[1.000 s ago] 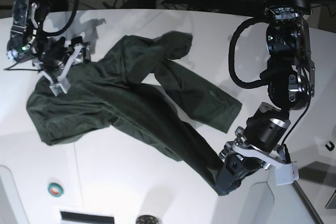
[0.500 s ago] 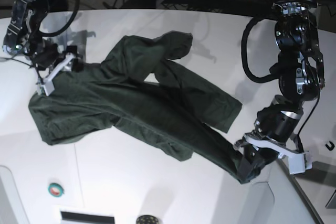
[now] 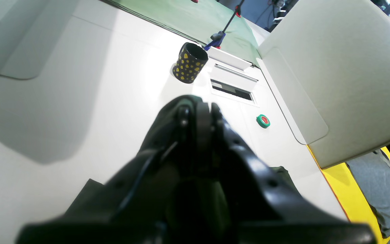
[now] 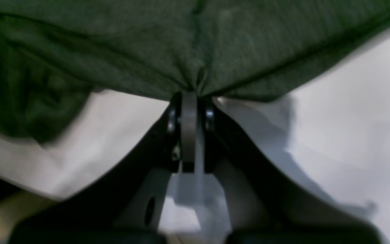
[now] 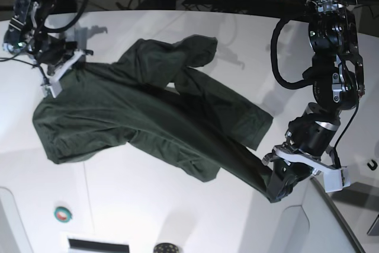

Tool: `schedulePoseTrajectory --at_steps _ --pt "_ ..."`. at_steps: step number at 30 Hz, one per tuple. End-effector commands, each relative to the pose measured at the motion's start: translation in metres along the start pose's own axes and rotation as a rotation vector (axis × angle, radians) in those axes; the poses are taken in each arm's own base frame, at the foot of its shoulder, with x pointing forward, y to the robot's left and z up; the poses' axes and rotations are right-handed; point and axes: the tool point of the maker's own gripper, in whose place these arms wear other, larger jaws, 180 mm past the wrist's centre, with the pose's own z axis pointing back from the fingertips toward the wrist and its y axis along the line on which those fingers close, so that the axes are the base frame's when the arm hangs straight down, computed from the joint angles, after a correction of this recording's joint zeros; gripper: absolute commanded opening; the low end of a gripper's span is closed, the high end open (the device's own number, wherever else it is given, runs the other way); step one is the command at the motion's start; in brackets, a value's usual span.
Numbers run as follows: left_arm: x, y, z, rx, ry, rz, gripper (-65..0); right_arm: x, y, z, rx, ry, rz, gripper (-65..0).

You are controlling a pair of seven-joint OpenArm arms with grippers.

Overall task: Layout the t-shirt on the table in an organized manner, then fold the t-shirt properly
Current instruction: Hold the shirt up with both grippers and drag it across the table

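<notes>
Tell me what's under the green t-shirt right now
The t-shirt lies spread and twisted on the white table; bare tabletop shows all around it. Anything beneath the cloth is covered, so I can't tell.

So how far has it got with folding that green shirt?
Not far; nothing is folded. The t-shirt lies crumpled and twisted on the table, one part doubled over near the far edge. In hand: both pincers are shut on cloth at opposite ends, the right pincer on one edge, the left pincer on a corner near the front, apparently to stretch it. Left: flattening it out, then every fold.
</notes>
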Motion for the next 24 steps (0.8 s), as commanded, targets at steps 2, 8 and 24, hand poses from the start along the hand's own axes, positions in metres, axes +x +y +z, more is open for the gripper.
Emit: schedulePoseTrajectory --at_steps 2,8,24 --pt "0.017 -0.007 0.001 -0.026 -0.055 -0.013 -65.0 0.029 -0.012 0.026 -0.051 -0.062 0.064 -64.8" --pt "0.015 -0.013 -0.001 -0.036 -0.059 0.008 -65.0 0.043 -0.034 0.076 -0.183 -0.063 0.115 -64.4" --pt "0.014 -0.043 -0.012 -0.106 -0.073 0.046 -65.0 0.101 -0.036 0.071 -0.179 -0.062 0.173 -64.4"
